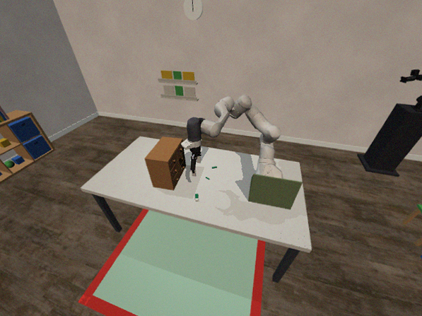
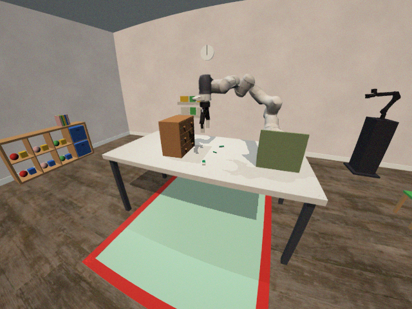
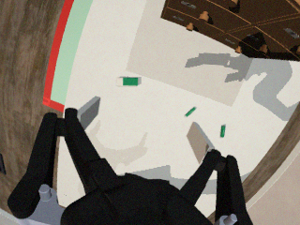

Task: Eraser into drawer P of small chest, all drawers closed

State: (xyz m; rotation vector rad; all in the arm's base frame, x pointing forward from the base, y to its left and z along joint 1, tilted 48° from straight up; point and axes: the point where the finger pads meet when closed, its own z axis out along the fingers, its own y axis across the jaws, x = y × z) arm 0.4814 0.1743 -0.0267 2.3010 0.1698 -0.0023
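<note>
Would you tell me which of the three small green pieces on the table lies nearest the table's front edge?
The green-and-white piece, lying apart from the other two green pieces, which sit farther back, nearer the claw.

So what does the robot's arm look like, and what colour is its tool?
The arm is white, with rounded, chunky segments. Its last segment is dark grey. The tool is black, with two long thin fingers and light grey pads at the tips. No cables or markings show.
</note>
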